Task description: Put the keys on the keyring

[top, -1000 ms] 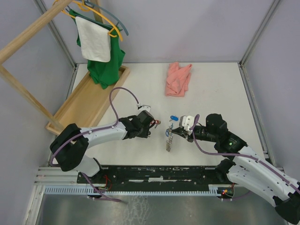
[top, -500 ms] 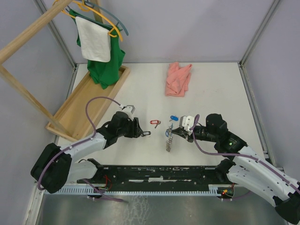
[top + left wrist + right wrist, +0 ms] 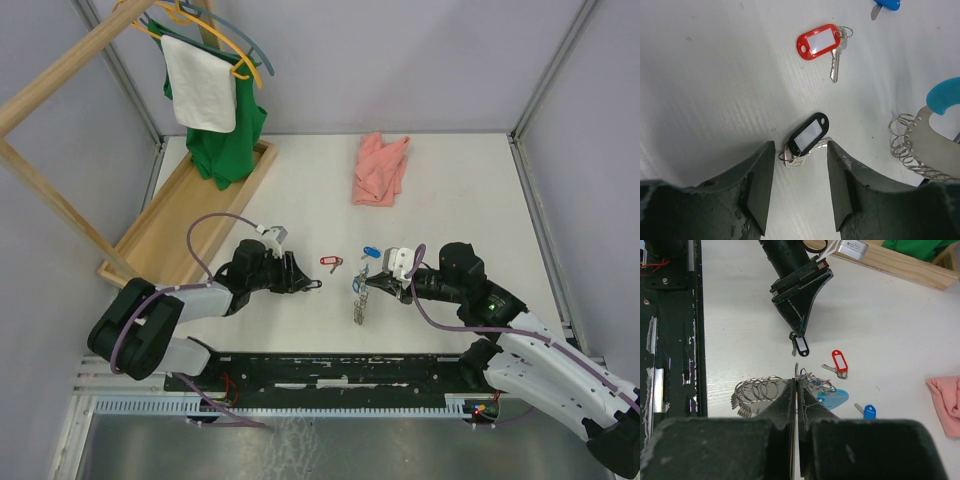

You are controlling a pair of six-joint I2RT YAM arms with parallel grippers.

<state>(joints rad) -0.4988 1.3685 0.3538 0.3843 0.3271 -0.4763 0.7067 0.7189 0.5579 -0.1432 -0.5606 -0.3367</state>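
Note:
My right gripper (image 3: 378, 285) is shut on the thin metal edge of the keyring (image 3: 760, 390), a loop strung with silvery rings and a light-blue tag (image 3: 832, 399). The keyring (image 3: 360, 298) hangs clear of the table. My left gripper (image 3: 800, 167) is open and low over the table. A black-tag key (image 3: 809, 134) lies just past its fingertips, apart from them. A red-tag key (image 3: 821, 41) lies farther on, and a blue-tag key (image 3: 371, 251) lies beyond the keyring. The keyring's edge shows in the left wrist view (image 3: 930, 145).
A pink cloth (image 3: 380, 168) lies at the back middle. A wooden tray (image 3: 180, 225) sits at the left, under a wooden rack with a green garment (image 3: 225, 140) and a white towel on hangers. The black base rail (image 3: 340, 370) runs along the near edge.
My left gripper drew back left from the red-tag key, which now lies free on the table. It then edged right toward the black-tag key. The right arm and keyring have not moved.

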